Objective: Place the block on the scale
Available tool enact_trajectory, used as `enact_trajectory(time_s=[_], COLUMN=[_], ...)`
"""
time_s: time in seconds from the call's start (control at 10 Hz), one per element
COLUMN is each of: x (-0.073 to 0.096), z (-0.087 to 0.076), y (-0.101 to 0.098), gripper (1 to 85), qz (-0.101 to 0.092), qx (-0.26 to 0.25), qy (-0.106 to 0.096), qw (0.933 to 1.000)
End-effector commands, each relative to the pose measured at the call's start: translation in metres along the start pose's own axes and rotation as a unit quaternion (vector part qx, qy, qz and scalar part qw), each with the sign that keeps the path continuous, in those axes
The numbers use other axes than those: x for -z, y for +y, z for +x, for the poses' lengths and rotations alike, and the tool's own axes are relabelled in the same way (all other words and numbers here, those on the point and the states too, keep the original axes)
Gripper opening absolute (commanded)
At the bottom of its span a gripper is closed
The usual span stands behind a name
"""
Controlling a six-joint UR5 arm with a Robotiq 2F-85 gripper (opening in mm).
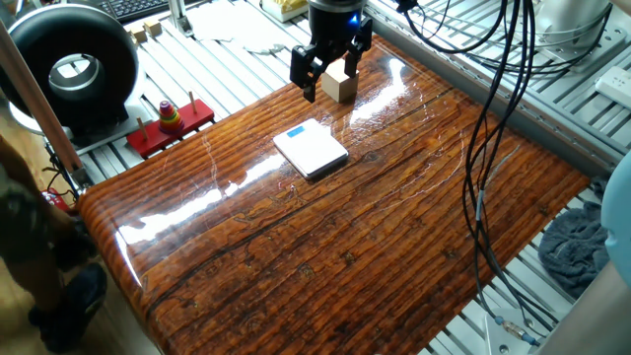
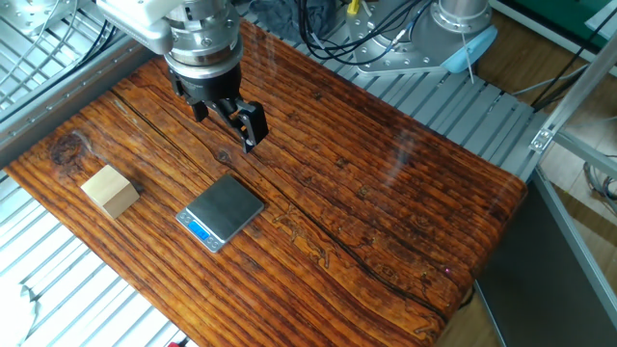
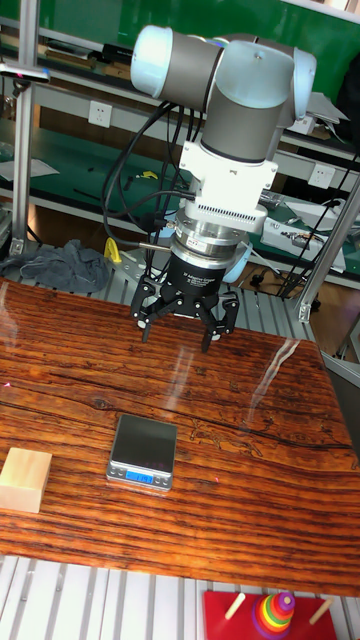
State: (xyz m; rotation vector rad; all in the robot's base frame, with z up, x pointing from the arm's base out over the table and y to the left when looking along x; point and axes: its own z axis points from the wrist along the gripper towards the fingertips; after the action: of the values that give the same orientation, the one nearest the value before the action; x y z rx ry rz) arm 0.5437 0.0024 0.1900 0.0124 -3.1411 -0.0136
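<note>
The block [image 2: 109, 190] is a light tan wooden cube standing on the wooden table near its edge; it also shows in the tall fixed view [image 3: 25, 480] and just behind the fingers in one fixed view [image 1: 341, 85]. The scale [image 2: 222, 211] is a flat square plate with a blue display strip, lying beside the block [image 1: 311, 148] [image 3: 143, 448]. My gripper [image 2: 227, 116] hangs open and empty above the table, apart from both block [image 1: 330, 71] and scale [image 3: 180, 330].
A red base with coloured stacking rings [image 1: 170, 123] sits off the table's edge. A black round device [image 1: 74, 64] and a keyboard [image 1: 138, 8] lie beyond it. Cables [image 1: 503, 118] hang over the table's right side. A blurred person [image 1: 30, 247] stands at the left corner.
</note>
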Motion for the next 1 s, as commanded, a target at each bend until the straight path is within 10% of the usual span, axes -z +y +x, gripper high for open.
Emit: enact_trajectory(time_s=[0.0,0.9], x=[0.0,0.005], z=[0.0,0.012], y=[-0.02,-0.018], gripper=[1.0,1.0], qz=[0.044,0.045], qx=[0.101,0.081], qy=[0.006,0.018], qw=[0.9939,0.9955])
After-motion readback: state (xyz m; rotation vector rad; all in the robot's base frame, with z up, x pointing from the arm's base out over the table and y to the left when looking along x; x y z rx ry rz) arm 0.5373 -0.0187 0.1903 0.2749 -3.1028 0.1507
